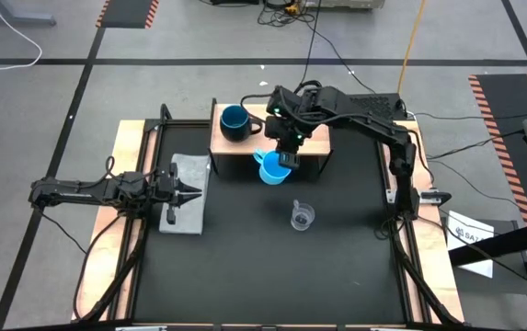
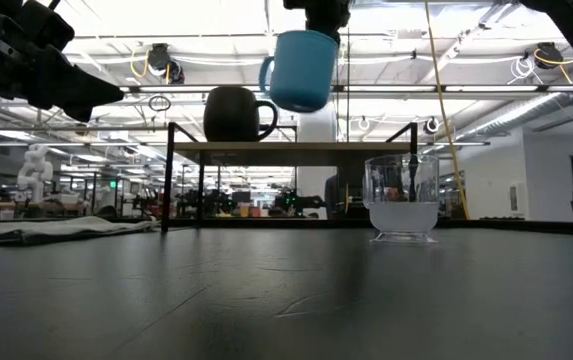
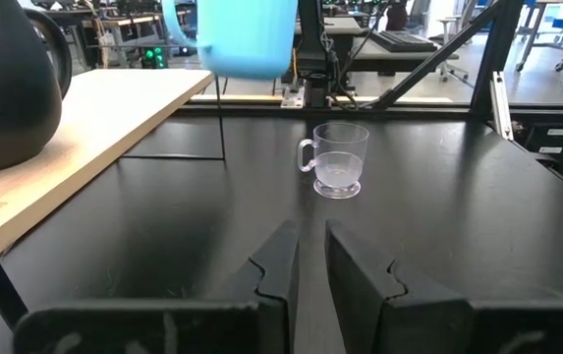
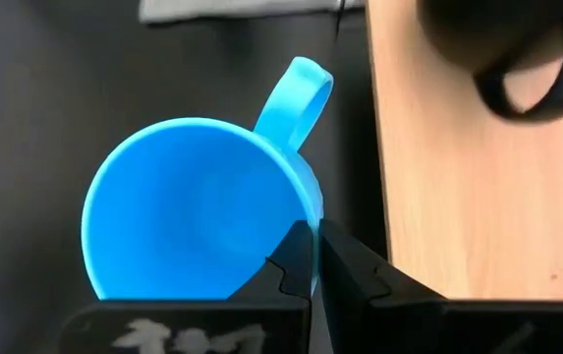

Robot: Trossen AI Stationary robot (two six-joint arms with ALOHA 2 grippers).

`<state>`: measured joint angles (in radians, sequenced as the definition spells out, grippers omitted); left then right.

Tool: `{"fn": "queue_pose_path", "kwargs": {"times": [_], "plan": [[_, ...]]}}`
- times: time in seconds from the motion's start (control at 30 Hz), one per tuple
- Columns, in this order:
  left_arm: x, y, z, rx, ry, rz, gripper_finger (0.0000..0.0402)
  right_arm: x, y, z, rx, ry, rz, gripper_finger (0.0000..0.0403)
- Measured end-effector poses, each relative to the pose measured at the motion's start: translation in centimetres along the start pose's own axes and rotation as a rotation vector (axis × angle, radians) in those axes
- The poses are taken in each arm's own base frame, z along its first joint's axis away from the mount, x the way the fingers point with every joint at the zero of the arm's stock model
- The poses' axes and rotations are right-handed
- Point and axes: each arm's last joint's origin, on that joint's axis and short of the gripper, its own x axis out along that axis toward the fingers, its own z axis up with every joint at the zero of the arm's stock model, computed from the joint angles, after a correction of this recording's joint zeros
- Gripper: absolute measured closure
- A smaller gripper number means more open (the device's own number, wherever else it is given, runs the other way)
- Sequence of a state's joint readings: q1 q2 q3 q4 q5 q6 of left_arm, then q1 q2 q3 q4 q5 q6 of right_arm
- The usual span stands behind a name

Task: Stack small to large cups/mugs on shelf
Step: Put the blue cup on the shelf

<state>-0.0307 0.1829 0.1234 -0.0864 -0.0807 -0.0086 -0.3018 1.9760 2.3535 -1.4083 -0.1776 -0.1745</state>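
The light-blue cup (image 1: 271, 169) hangs in the air at the shelf's near edge, held by my right gripper (image 1: 287, 154); the low view shows the cup (image 2: 301, 68) above the level of the board. The navy mug (image 1: 235, 121) stands upright on the wooden shelf (image 1: 314, 140), on its left part. The small clear cup (image 1: 302, 216) stands on the black table, nearer than the shelf. My left gripper (image 1: 188, 193) hovers slightly open over the grey cloth (image 1: 188, 213) on the left, touching nothing. My right gripper pinches the light-blue cup's rim (image 4: 312, 218), about a quarter turn from the handle (image 4: 296, 96), with one finger inside the cup and one outside. The fingers (image 4: 296, 258) come from above, pointing down. The cup is lifted clear, mouth up and slightly tilted.
The shelf stands on thin dark legs (image 2: 169, 175) at the table's far middle; the board to the right of the navy mug is bare. The grey cloth lies flat at the table's left. Wooden strips edge the black table top (image 1: 245, 267).
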Motion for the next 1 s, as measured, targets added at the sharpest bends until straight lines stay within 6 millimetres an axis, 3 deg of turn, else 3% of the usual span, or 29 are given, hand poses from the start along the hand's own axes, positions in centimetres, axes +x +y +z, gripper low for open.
{"fn": "queue_pose_path", "kwargs": {"times": [0.23,0.4,0.57,0.83,1.0], "plan": [[0.0,0.0,0.0,-0.004,0.002,0.0,0.0346,-3.1,0.8,0.3,-0.015,-0.161,-0.018,0.0403],[0.0,0.0,-0.2,-0.001,0.019,0.0,0.0346,-2.5,1.4,-0.2,-0.017,-0.115,-0.004,0.0403],[0.0,0.0,-0.2,-0.001,0.025,0.0,0.0346,-3.3,1.6,-2.1,0.031,-0.033,-0.019,0.0403],[0.0,0.0,-0.2,-0.002,0.016,0.001,0.0346,-7.0,2.4,-5.3,0.078,-0.098,-0.079,0.0403],[0.0,0.0,-0.1,-0.004,0.006,0.006,0.0346,-7.8,2.4,-7.2,0.095,-0.128,-0.134,0.0403]]}}
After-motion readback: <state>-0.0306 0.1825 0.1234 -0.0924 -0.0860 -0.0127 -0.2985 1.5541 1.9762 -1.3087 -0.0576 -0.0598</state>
